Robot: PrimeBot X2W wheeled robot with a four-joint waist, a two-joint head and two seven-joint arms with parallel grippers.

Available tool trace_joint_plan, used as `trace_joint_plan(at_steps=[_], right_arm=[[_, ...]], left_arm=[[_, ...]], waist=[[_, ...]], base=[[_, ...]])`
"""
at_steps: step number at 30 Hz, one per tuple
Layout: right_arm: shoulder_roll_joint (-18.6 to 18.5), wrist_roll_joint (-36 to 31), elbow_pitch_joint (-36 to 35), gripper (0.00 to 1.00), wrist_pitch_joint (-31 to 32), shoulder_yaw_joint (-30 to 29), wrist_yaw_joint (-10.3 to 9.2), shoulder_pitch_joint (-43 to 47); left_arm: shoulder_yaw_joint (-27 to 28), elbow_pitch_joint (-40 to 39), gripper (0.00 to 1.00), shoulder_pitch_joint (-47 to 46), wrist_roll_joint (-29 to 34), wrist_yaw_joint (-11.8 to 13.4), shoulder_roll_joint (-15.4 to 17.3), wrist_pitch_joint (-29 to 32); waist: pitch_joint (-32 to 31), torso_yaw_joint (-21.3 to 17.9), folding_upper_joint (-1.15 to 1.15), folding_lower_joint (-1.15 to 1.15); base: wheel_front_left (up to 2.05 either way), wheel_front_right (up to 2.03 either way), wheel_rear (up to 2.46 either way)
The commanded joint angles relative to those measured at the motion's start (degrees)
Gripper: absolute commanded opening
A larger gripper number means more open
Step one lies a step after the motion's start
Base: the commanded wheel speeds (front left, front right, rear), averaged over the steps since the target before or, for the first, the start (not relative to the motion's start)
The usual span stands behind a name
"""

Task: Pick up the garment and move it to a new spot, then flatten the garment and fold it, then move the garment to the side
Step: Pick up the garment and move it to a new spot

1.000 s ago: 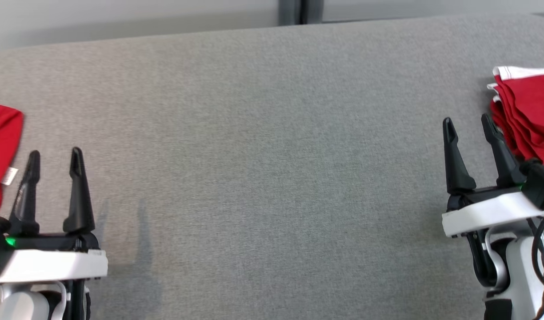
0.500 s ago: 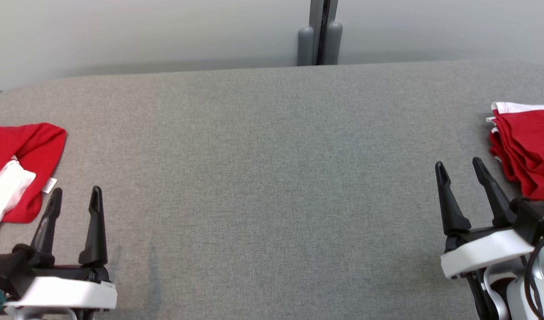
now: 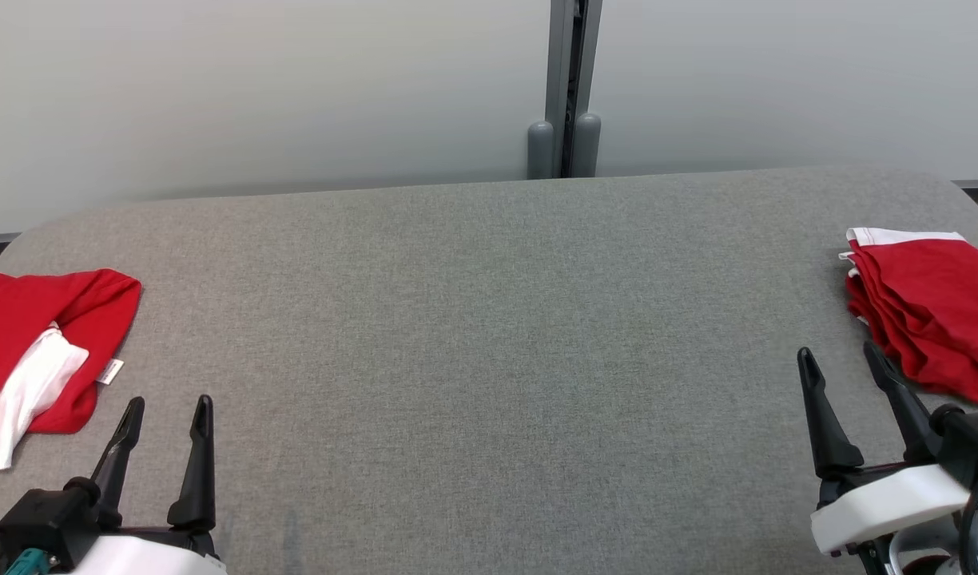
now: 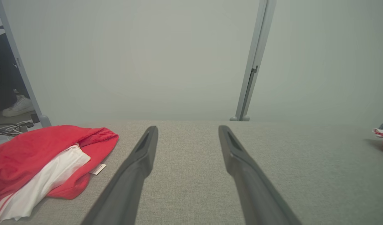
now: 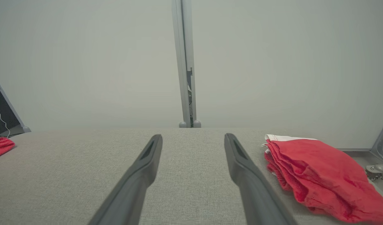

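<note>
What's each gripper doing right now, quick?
Left gripper: jaws open, holding nothing.
Right gripper: jaws open, holding nothing.

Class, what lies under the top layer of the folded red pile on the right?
More red layers of the folded red pile show at its edge, resting on the grey table. How many garments they are is covered.

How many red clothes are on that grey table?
2. A rumpled garment, red and white, lies at the left end of the table; a folded garment lies at the right end, and its layers may hide more.
</note>
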Motion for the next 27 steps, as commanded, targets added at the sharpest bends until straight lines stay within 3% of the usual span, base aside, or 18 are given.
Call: trace_joint_plan(at_steps=[1, 27], right_arm=[[-0.2, -0.1, -0.6, 1.00, 0.2, -0.5, 0.02, 0.7], [0.4, 0.3, -0.4, 1.00, 0.2, -1.0, 0.02, 1.0]], left_arm=[[0.1, -0.3, 1.00, 0.3, 0.6, 0.3, 0.5, 0.1], [-0.9, -2.2, 1.00, -0.3, 0.3, 2.2, 1.5, 3.3]], waist=[[-0.3, -0.1, 0.00, 0.00], [-0.7, -0.1, 0.00, 0.00]], base=[[0.00, 0.00, 0.00], [0.00, 0.00, 0.00]])
